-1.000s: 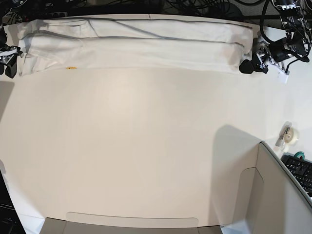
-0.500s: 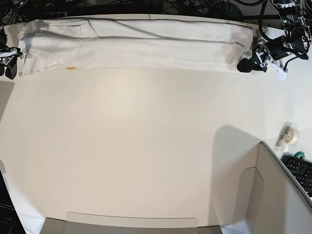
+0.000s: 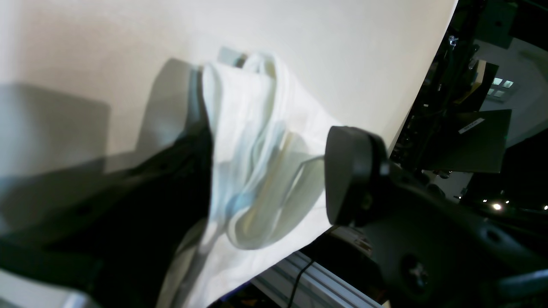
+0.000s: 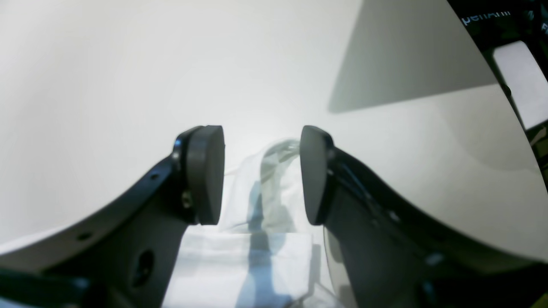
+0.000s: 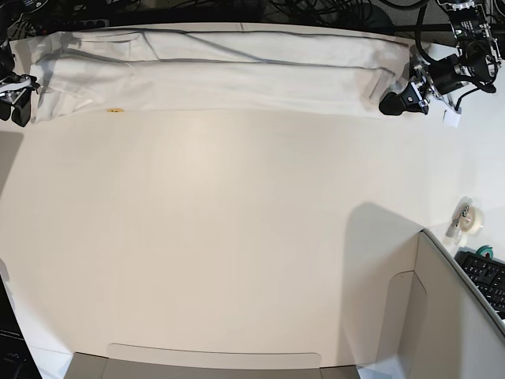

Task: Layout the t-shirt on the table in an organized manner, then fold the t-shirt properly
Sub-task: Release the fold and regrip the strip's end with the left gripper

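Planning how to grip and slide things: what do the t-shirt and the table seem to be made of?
The t-shirt: soft white woven or knit cloth, matte; it creases and bunches into folds. The table: hard smooth white surface, likely laminate, with a faint sheen.

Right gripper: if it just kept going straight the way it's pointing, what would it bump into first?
Most likely the t-shirt: bunched white cloth lies between the right gripper's open jaws, with bare table beyond. Depth is unclear.

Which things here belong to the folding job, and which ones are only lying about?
Belong to the job:
- t-shirt, stretched in a long band along the far edge
- table
- left end effector and right end effector, one at each end of the shirt

Only lying about:
- tape roll
- keyboard
- grey panel
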Controlling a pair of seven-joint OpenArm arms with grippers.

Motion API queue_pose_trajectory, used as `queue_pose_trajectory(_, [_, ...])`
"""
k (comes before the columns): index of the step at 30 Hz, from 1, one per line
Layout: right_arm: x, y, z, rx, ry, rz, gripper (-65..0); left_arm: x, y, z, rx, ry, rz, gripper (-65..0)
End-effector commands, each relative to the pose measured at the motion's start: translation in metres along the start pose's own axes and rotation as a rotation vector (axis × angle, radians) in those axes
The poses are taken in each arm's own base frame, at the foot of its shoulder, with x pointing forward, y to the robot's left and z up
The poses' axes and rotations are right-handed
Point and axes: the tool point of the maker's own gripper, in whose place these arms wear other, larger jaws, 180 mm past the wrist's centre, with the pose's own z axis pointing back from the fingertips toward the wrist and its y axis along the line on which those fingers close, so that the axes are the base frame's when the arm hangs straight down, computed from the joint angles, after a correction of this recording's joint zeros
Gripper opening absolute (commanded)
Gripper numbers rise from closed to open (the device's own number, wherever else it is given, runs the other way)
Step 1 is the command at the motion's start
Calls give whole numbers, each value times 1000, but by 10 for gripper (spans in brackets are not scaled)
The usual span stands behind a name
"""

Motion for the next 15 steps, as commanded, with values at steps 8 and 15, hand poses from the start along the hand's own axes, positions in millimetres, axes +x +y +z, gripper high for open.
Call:
queue_pose_trajectory(8, [14, 0, 3, 2, -48, 17, -363, -13, 3, 2, 67, 121, -43, -299])
queue_pose_trajectory(15, [15, 0, 3, 2, -49, 18, -363, -16, -7, -1, 71, 153, -102, -299])
